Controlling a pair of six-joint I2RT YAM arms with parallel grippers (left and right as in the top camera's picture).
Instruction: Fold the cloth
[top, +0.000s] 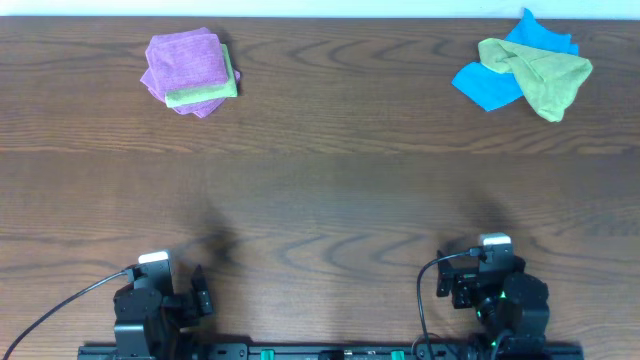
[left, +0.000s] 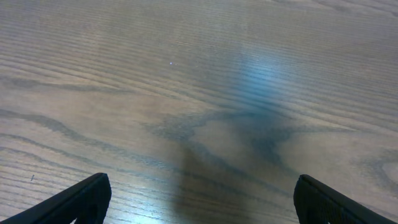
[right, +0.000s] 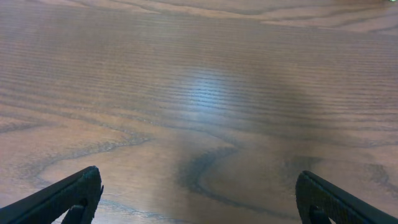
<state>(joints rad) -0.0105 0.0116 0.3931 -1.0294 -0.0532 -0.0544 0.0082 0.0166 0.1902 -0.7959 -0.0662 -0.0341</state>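
A stack of folded purple and green cloths (top: 190, 70) lies far left of the crumpled yellow-green terry cloth (top: 540, 72), probably set aside. The left gripper (left: 199, 202) and the right gripper (right: 199, 199) wait with jaws wide apart, well away from this cloth. It lies over a bright blue cloth (top: 485, 88) on the dark wooden bench (top: 320, 180), not yet picked up.

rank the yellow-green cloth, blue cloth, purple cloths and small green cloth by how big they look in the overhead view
1. yellow-green cloth and purple cloths: about alike, too close to rank
2. blue cloth: less showing, partly under the yellow-green cloth
3. small green cloth: smallest, mostly tucked between the purple cloths
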